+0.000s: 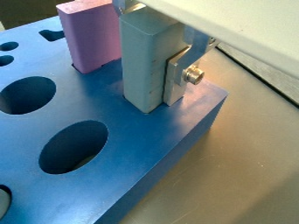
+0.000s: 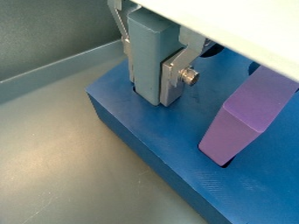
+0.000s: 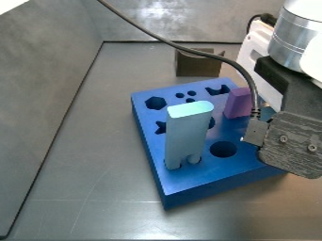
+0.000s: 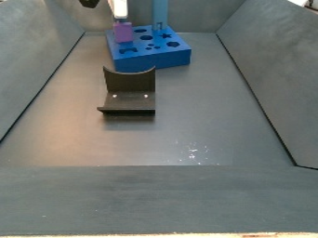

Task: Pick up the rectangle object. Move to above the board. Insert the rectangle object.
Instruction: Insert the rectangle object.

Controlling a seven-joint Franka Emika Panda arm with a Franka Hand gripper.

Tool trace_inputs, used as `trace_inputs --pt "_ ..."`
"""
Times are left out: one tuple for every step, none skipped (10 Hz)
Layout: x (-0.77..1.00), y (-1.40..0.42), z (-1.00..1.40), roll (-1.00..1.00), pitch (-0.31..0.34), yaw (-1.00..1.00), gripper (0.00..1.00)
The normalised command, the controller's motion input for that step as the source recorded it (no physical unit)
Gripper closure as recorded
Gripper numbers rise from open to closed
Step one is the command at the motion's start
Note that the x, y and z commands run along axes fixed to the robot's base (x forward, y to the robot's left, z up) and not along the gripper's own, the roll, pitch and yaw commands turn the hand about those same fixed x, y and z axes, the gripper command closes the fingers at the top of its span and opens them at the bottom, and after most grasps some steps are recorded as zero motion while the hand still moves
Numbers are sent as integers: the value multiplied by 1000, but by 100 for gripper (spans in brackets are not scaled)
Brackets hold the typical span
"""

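as the side views lay it out, from left to right:
floor: dark grey surface point(image 3: 75, 141) with sloping walls on both sides.
pale block: a wider, light bluish piece with a notched foot point(image 3: 186, 132), standing upright in the board's near part, apart from the gripper.
board: thick deep-blue slab point(image 3: 201, 179) lying flat, with round holes and other cut-outs on top; it sits at the far end of the floor in a side view point(image 4: 174, 54); its top fills the lower left of one wrist view and the right of the other.
round holes: two large open ones point(image 1: 73, 144) beside the bar, nothing in them.
fixture: dark bracket point(image 3: 195, 64) on the floor just behind the board; in a side view it is well in front of it point(image 4: 128, 93).
purple block: upright in the board point(image 3: 234, 104), near the bar without touching it point(image 1: 87, 35) point(image 2: 246, 118).
rectangle object: slim light-blue bar point(image 1: 146, 48) point(image 2: 149, 44), upright, its lower end meeting the board's top close to a corner edge; i cannot tell whether it sits in a slot.
gripper: low over that corner of the board point(image 1: 146, 83) point(image 2: 152, 79), largely hidden by the wrist hardware in a side view point(image 3: 258, 127).
jaws: clenched on the bar; one silver finger plate point(image 1: 176, 77) point(image 2: 173, 74) with its screw lies flat against the bar's side.
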Motion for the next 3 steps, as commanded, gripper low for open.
trace_inputs --pt "-11 0 0 -20 -54 0 100" --pt "0 -20 0 43 0 0 100" --pt "-6 -109 0 103 0 0 100"
